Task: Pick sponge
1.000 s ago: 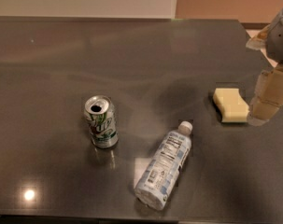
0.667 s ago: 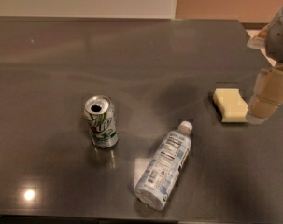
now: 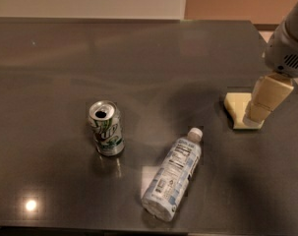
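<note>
The sponge, a small pale yellow foam block, lies flat on the dark table at the right. My gripper comes down from the upper right and its cream-coloured tip is at the sponge's right side, covering that part of it. The rest of the arm is grey-white and runs off the right edge of the camera view.
A green and white soda can stands upright left of centre. A clear water bottle with a white cap lies on its side near the front edge. The table's right edge is just beyond the sponge.
My gripper has moved a little to the left and now overlaps the sponge's right side. The sponge, can and bottle have not moved.
</note>
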Controlling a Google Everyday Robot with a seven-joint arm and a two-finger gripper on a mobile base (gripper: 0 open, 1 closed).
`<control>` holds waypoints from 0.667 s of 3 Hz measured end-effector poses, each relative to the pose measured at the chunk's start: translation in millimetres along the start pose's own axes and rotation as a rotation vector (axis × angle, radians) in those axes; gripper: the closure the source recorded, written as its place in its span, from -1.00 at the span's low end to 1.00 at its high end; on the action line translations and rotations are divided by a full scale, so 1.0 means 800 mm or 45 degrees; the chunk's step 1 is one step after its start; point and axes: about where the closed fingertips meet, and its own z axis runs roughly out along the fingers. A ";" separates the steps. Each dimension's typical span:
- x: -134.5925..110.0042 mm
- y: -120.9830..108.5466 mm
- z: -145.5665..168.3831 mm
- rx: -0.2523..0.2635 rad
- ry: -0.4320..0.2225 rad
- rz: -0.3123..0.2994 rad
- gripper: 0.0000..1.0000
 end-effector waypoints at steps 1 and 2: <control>0.010 -0.018 0.034 0.010 0.037 0.133 -1.00; 0.016 -0.030 0.064 -0.011 0.033 0.218 -1.00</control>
